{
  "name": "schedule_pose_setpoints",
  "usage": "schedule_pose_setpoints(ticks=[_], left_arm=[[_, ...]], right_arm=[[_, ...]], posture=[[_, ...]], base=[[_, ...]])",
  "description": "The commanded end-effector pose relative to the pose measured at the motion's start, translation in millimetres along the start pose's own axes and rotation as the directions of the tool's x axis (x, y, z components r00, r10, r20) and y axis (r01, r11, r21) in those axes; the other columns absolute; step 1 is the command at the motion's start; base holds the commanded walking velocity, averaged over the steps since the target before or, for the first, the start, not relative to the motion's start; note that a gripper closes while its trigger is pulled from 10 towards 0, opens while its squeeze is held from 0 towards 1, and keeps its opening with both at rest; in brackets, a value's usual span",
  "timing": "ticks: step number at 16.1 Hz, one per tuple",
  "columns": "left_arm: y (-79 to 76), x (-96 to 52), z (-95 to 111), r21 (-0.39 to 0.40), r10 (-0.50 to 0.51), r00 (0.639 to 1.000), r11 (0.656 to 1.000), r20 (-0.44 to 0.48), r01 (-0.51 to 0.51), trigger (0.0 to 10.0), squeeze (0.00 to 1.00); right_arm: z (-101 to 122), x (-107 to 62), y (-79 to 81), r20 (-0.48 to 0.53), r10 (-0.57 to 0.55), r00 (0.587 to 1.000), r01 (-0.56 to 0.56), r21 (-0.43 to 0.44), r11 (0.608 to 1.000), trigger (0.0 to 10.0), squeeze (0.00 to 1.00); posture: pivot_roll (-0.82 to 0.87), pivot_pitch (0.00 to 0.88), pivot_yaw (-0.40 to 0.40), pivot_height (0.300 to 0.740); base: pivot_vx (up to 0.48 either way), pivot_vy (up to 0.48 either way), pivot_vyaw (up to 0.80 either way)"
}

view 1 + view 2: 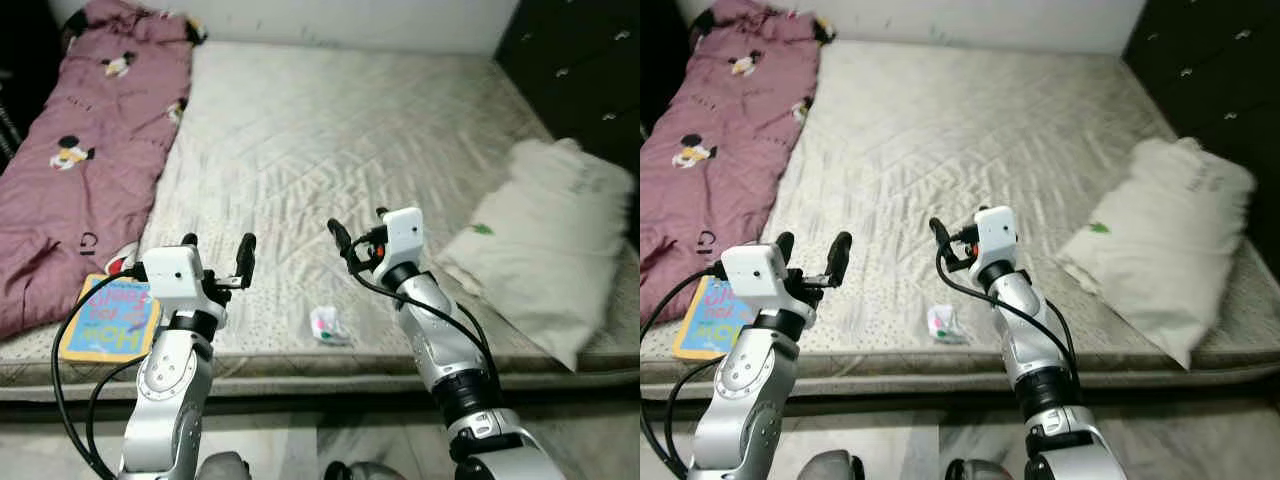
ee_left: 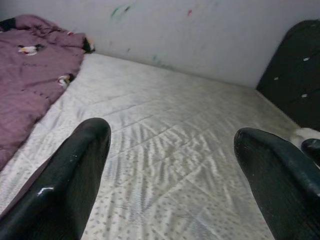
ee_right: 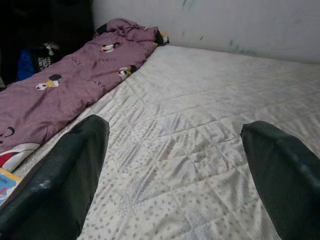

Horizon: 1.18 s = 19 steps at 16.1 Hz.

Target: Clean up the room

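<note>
Crumpled wrapper lying at the bed's near edge between my arms, left gripper and right gripper raised above mattress, jaws of both spread open, holding nothing, book near left corner, pillow right.

Mattress centre open; blanket left, pillow right (edges blocked).

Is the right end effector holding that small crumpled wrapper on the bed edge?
No, the right end effector hovers open and empty above the mattress, while the wrapper lies apart near the bed's front edge.
</note>
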State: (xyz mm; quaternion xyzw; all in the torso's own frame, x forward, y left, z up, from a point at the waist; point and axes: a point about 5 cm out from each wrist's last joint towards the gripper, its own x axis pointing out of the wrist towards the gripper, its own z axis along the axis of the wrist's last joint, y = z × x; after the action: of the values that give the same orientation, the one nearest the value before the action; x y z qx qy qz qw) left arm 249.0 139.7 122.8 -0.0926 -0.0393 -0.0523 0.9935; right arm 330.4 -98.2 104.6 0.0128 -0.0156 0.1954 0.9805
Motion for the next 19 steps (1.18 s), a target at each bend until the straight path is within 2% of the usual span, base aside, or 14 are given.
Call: schedule_pose_setpoints(ticks=[1,3,5,7,8,9,11,12,16,19], left_arm=[[0.8,-0.2,1.5,0.009,0.003,1.000,1.000,0.009,-0.003,10.0,0.00],[4.0,-0.9,-0.8,0.023,0.038,0.999,0.999,-0.009,-0.037,10.0,0.00],[8.2,-1.8,-2.0,-0.013,0.055,0.998,0.998,-0.016,-0.055,10.0,0.00],[7.2,-3.0,-3.9,0.030,0.052,0.997,0.998,-0.051,-0.050,10.0,0.00],[8.5,-4.3,-6.0,0.120,0.075,0.994,0.991,-0.076,-0.066,10.0,0.00],[8.9,-4.7,-5.9,0.137,0.068,0.995,0.989,-0.076,-0.057,10.0,0.00],[14.0,-7.7,-6.3,0.128,0.075,0.995,0.990,-0.068,-0.065,10.0,0.00],[23.1,-11.8,-6.5,0.115,0.122,0.990,0.987,-0.068,-0.114,10.0,0.00],[39.6,-22.9,-12.9,0.098,0.204,0.976,0.975,-0.070,-0.197,10.0,0.00],[40.8,-19.9,-15.0,0.108,0.207,0.975,0.974,-0.081,-0.198,10.0,0.00]], right_arm=[[1.7,2.5,-0.2,0.005,0.002,1.000,-0.002,-0.002,1.000,10.0,0.00],[1.1,1.7,-2.4,0.004,-0.003,1.000,0.003,-0.004,1.000,10.0,0.00],[0.4,0.7,-5.9,0.001,-0.012,1.000,0.012,-0.014,1.000,10.0,0.00],[0.0,-0.1,-9.3,-0.002,-0.019,1.000,0.019,-0.020,1.000,10.0,0.00],[-0.2,-1.0,-11.6,-0.003,-0.024,1.000,0.024,-0.028,0.999,10.0,0.00],[-0.3,-1.3,-12.2,-0.003,-0.025,1.000,0.025,-0.031,0.999,10.0,0.00],[-0.7,-1.9,-13.2,-0.006,-0.028,1.000,0.028,-0.030,0.999,10.0,0.00],[-2.2,-3.8,-14.7,-0.017,-0.032,0.999,0.031,-0.027,0.999,10.0,0.00],[-7.0,-12.2,-17.2,-0.024,-0.043,0.999,0.043,-0.016,0.999,10.0,0.00],[-7.6,-10.8,-10.2,-0.020,-0.035,0.999,0.035,0.011,0.999,10.0,0.00]], posture=[[0.11,0.089,-0.066,0.740],[0.11,0.089,-0.066,0.740],[0.11,0.090,-0.066,0.740],[0.10,0.091,-0.067,0.740],[0.10,0.092,-0.067,0.740],[0.10,0.092,-0.067,0.740],[0.10,0.091,-0.065,0.740],[0.10,0.088,-0.062,0.740],[0.11,0.067,-0.043,0.740],[0.11,0.066,-0.035,0.740]], base=[[0.000,0.000,0.00],[0.000,0.000,0.00],[0.000,0.000,0.00],[0.000,0.000,0.00],[0.000,0.000,0.00],[0.000,0.000,0.00],[0.000,0.000,0.00],[0.000,0.000,-0.80],[0.000,0.000,-0.80],[0.000,0.000,0.00]])
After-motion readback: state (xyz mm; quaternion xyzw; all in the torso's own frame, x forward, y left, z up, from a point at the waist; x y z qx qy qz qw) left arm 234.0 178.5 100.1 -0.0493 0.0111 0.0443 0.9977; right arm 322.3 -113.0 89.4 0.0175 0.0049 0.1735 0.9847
